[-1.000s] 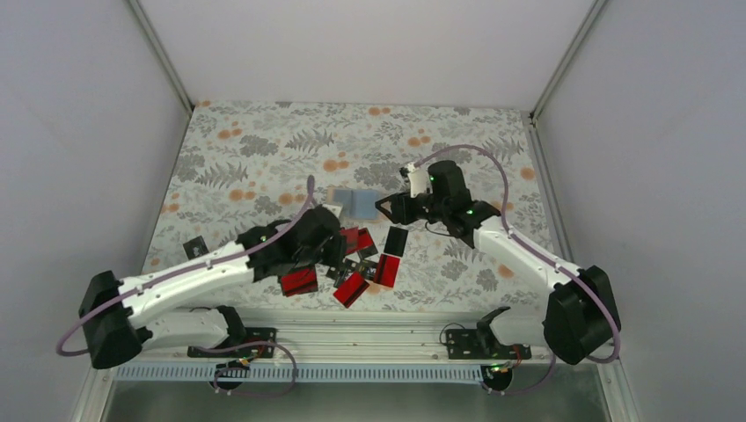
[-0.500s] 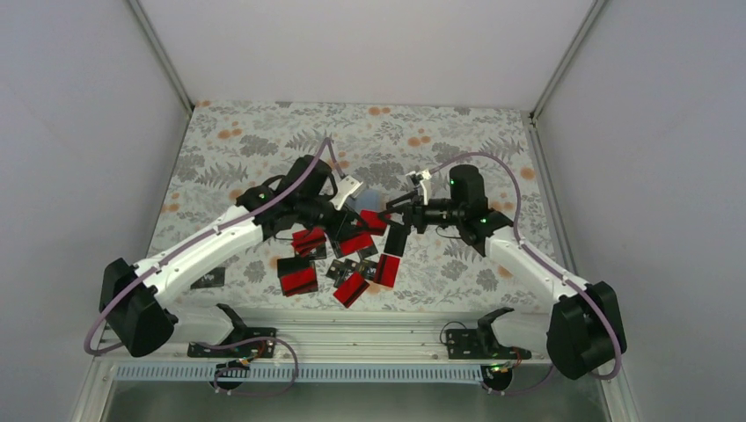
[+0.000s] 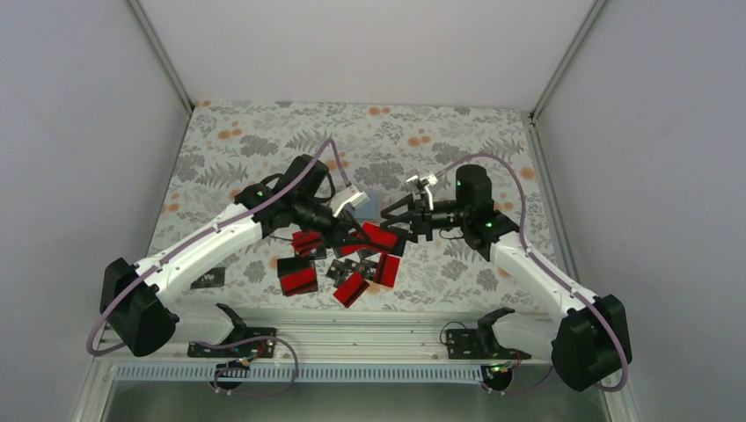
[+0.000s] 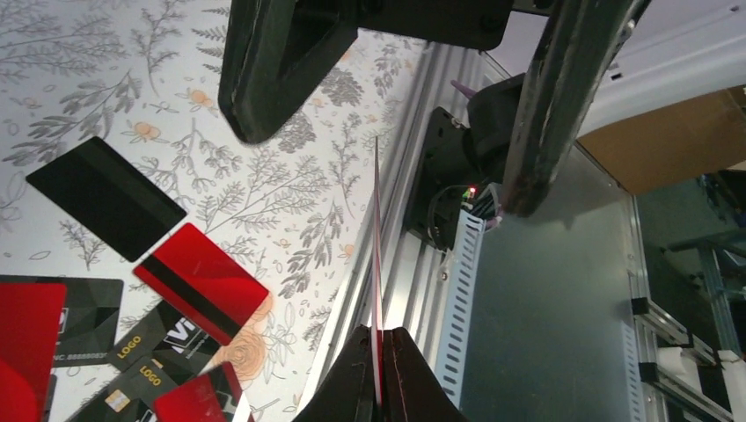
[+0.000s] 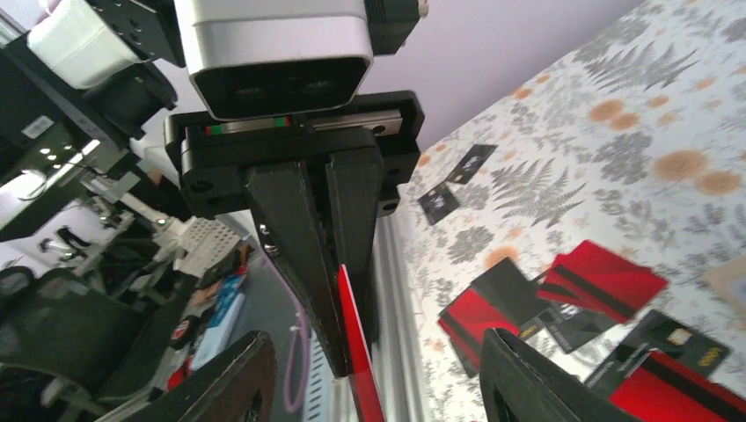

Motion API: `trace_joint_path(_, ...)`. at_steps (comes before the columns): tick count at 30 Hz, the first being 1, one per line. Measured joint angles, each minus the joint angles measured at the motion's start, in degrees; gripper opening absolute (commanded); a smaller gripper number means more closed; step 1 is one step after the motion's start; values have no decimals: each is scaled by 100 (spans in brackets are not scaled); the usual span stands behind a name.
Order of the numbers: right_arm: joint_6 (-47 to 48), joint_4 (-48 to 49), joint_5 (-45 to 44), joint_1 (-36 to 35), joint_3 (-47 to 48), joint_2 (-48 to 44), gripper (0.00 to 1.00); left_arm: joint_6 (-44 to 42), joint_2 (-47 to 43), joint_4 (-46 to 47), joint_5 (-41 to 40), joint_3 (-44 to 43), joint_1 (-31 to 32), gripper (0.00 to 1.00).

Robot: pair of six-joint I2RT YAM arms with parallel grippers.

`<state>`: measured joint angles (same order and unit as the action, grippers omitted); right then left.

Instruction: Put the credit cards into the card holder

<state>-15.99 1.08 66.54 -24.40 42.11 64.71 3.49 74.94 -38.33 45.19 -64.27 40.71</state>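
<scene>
Stiffness and slick, thin faces should suit the red card point(image 4: 376, 246) to a flat pinch. The left gripper point(image 4: 380, 352) pinches one end, and the right gripper point(image 5: 376, 352) is spread around it. The card holder point(image 3: 373, 199) lies mid-counter point(image 3: 264, 141), and loose cards point(image 4: 151, 376) near the near edge read "LOGO".

My left gripper point(image 4: 378, 347) was pinched on a credit card point(image 5: 354, 352). My right gripper point(image 3: 400, 218) faced it, jaws spread.

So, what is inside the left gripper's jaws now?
One red credit card, seen edge-on, pinched by the shut left gripper. Its gripped end is covered, so how deep it sits cannot be seen.
</scene>
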Motion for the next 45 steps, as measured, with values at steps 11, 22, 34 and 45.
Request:
trace_joint_path(11,109,-96,251,-424,0,247,16,-133,-13,-42,308,0,-7,2)
trace_joint_path(22,92,-90,199,-463,0,267,4,-37,-70,-24,57,0,-11,49)
trace_joint_path(34,-1412,721,-850,-463,122,387,4,1342,-940,1764,-918,881,-109,77)
trace_joint_path(45,-2765,1834,-1366,-463,605,439,4,2629,-1320,3801,-1521,1683,-173,62)
